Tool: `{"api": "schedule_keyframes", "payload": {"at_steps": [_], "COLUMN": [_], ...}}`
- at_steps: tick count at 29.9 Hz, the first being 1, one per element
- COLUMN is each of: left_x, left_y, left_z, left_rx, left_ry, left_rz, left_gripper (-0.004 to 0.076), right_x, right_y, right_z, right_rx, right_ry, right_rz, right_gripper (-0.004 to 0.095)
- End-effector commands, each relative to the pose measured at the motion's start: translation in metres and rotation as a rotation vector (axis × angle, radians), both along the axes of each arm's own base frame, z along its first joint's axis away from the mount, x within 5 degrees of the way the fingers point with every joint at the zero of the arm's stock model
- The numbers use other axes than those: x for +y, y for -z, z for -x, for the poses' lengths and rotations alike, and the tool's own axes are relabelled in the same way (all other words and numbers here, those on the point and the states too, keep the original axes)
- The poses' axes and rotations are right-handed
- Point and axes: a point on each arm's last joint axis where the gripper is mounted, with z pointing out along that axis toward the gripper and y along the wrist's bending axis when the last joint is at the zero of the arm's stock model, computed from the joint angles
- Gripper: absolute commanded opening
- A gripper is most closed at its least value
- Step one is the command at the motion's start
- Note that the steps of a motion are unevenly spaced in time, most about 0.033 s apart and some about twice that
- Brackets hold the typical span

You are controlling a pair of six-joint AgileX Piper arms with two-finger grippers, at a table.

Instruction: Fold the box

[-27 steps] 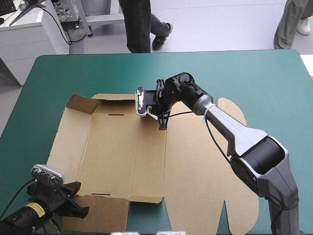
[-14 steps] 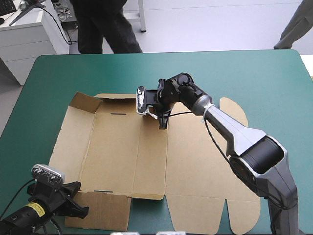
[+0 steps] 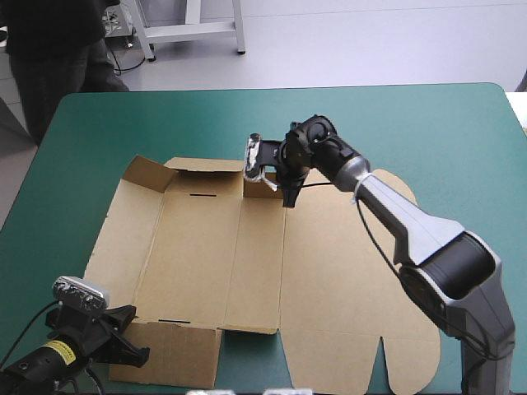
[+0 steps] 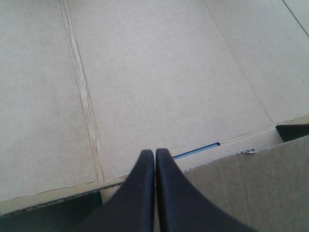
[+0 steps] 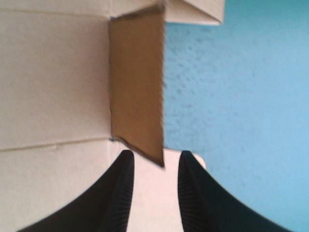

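High view: the box (image 3: 206, 255), flat creased brown board, lies on the bench (image 3: 445, 132), with the right tool (image 3: 286, 191) at its far edge, likely to raise a small flap (image 3: 262, 188). Left wrist view: the left tool (image 4: 155, 153) is clenched at the near edge, perhaps steadying the sheet. Right wrist view: the right tool stands released, with the upright flap's end between its tips.

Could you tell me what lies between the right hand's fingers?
Between the fingers of the right hand stands the corner of a raised flap of the box; the right wrist view shows it.
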Motion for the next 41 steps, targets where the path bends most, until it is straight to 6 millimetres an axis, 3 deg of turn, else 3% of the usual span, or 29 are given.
{"api": "schedule_keyframes", "payload": {"at_steps": [1, 7, 12, 16, 20, 26, 31, 37, 41], "left_x": [-0.002, -0.002, -0.002, -0.002, -0.002, -0.002, -0.002, -0.001, 0.001], "left_y": [-0.011, -0.011, -0.011, -0.011, -0.011, -0.011, -0.011, -0.023, -0.038], "left_z": [-0.004, -0.004, -0.004, -0.005, -0.005, -0.005, -0.005, -0.007, -0.026], "left_rx": [-0.065, -0.065, -0.065, -0.064, -0.064, -0.064, -0.050, -0.032, 0.019], "left_ry": [-0.002, -0.002, -0.002, -0.003, -0.003, -0.003, -0.026, -0.032, -0.060], "left_rz": [0.039, 0.039, 0.039, 0.036, 0.036, 0.036, 0.063, 0.027, -0.075], "left_gripper": [-0.0008, -0.0008, -0.0008, -0.0008, -0.0008, -0.0008, -0.0008, -0.0008, -0.0008], "right_x": [-0.052, -0.138, -0.209, -0.246, -0.274, -0.269, -0.257, -0.253, -0.250], "right_y": [-0.067, -0.096, -0.103, -0.116, -0.115, -0.093, -0.061, -0.046, -0.047], "right_z": [0.012, 0.029, 0.056, 0.090, 0.136, 0.203, 0.243, 0.263, 0.262], "right_rx": [-0.122, -0.081, 0.083, 0.096, 0.084, 0.113, 0.170, 0.169, 0.174], "right_ry": [0.132, 0.384, 0.737, 0.883, 1.067, 1.197, 1.201, 1.187, 1.178], "right_rz": [-0.062, -0.102, -0.237, -0.400, -0.470, -0.548, -0.570, -0.560, -0.589], "right_gripper": [0.0227, -0.0015, -0.0017, -0.0018, -0.0017, -0.0017, -0.0017, -0.0017, -0.0019]}}
